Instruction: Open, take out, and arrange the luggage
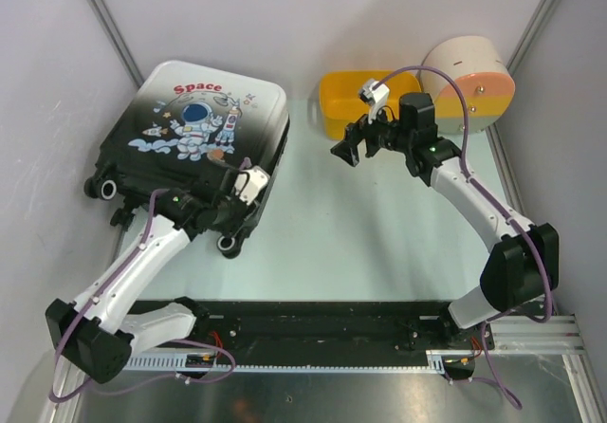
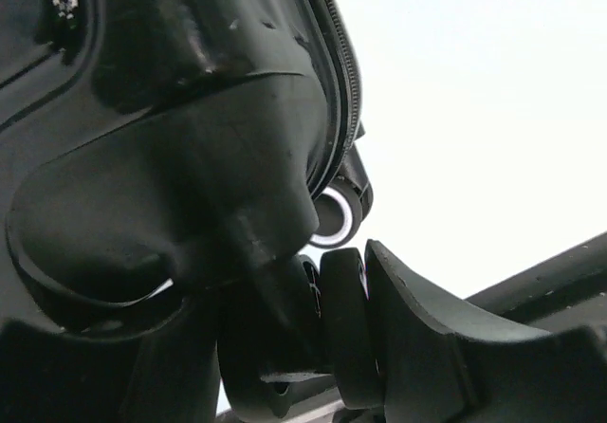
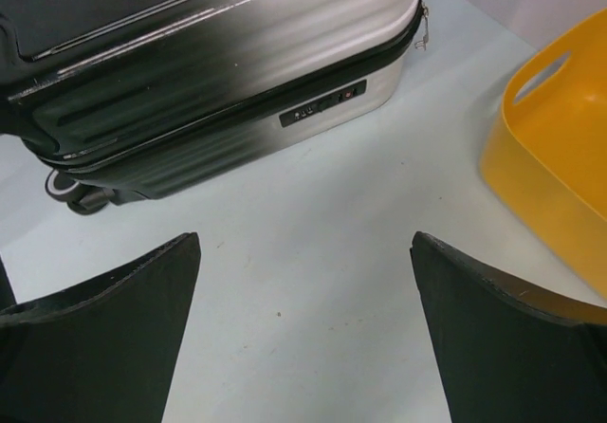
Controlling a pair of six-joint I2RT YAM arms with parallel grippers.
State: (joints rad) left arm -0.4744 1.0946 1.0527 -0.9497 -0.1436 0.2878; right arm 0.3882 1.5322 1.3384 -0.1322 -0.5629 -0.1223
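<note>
We are on opening: the luggage [image 1: 194, 143] lies shut. Right gripper [image 3: 303, 252] spread, facing the lock [image 3: 322, 112]; left gripper [image 1: 235, 193] by a wheel [image 2: 349, 333], state unclear. Next: work the zip pull [image 3: 423, 25].

1. Tabletop [image 1: 379, 224]: pale mint-white and smooth, with a few faint specks in the right wrist view.
2. Plain white panels enclose it: back wall [image 1: 313, 15] at 12 o'clock, left wall [image 1: 43, 110] at 9, right wall [image 1: 574, 129] at 3.
3. Grey metal posts at 11 [image 1: 106, 15] and 1 o'clock [image 1: 541, 15], where the panels join.
4. Black plate [image 1: 322, 321] along the 6 o'clock edge.
5. Light is diffuse and the shadows are soft.
</note>
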